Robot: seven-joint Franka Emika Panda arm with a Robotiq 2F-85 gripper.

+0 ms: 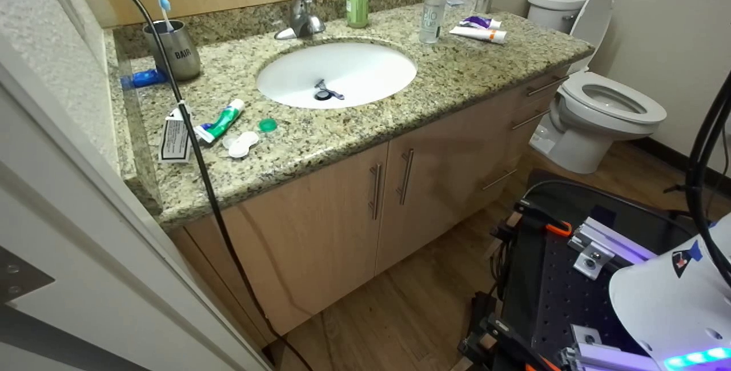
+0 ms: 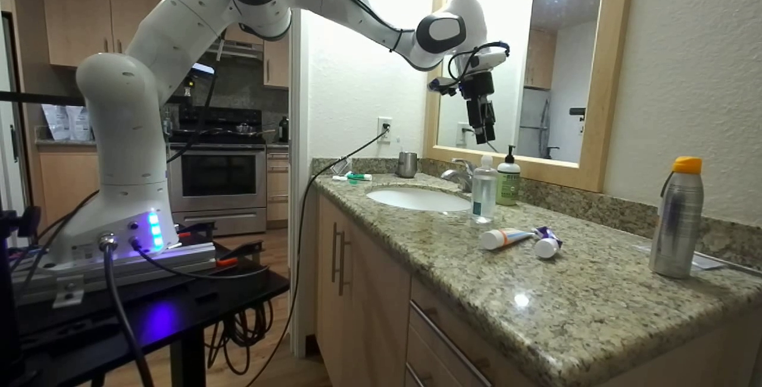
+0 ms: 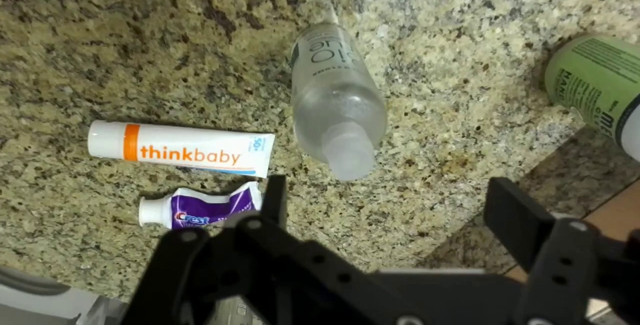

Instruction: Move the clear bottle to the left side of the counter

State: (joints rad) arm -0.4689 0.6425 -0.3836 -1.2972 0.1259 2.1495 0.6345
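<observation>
See-through plastic bottle upright near oval white sink, black two-fingered gripper released

The slim bottle stands on the beige-and-brown speckled granite counter, between the sink and a white tube with an orange band. A stretch of stone lies between it and the counter's rounded front edge, and a narrower band follows that edge past the sink. At the end beside the white frame, a steel cup, a green-and-white toothpaste tube and a two-lobed white case take up part of the surface.

The gripper's flat-faced fingers are wide apart, granite showing through the gap. In an exterior view, the white robot arm holds it above the bottle, apart from it; the depth between them is hard to judge. The bottle has glossy walls, sloping round shoulders and a cloudy cap. Near it stands a pale green soap bottle with a black pump. Farther along, a silver can with an orange cap has a metallic sheen.

In the wrist view, the gripper covers one end of a crumpled purple-and-white tube, and the soap bottle is cut off at the border. Lettering on the see-through bottle is only partly legible. In an exterior view, a black cable crosses before the cup.
</observation>
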